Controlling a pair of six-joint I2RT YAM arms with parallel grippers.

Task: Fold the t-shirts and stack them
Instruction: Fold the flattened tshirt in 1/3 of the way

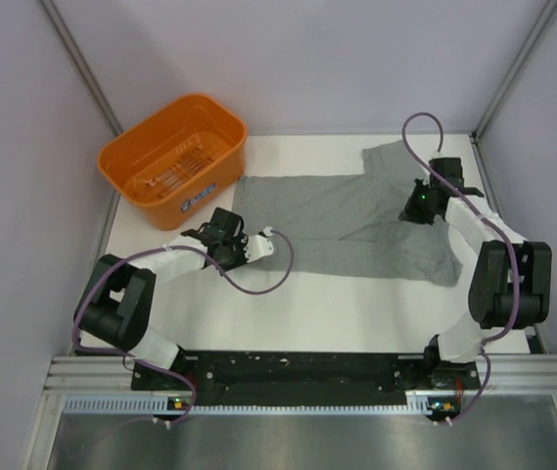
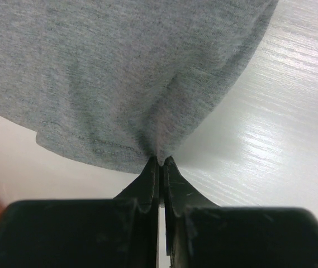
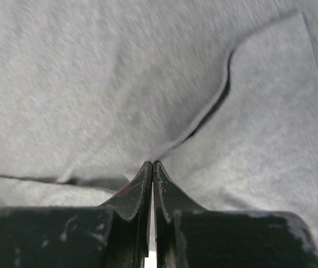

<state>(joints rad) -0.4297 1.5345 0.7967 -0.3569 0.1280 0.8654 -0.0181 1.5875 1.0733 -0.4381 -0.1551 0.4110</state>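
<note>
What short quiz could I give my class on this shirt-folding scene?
1. Where does the heather-grey knit t-shirt lie? A: spread on the white table; B: over an arm; C: on the floor.
2. True or false: the left gripper and the right gripper are each shut on the t-shirt's fabric.
3. Fill in: the orange plastic basket stands at the table's far ____ corner.
Key: 1 A; 2 true; 3 left.

Your left gripper (image 2: 160,162) is pinching the t-shirt (image 2: 125,67) hem.
Jaws pressed together at lower centre, grey fabric bunched into them; shirt fills upper left, white table (image 2: 281,128) shows right and lower left.
</note>
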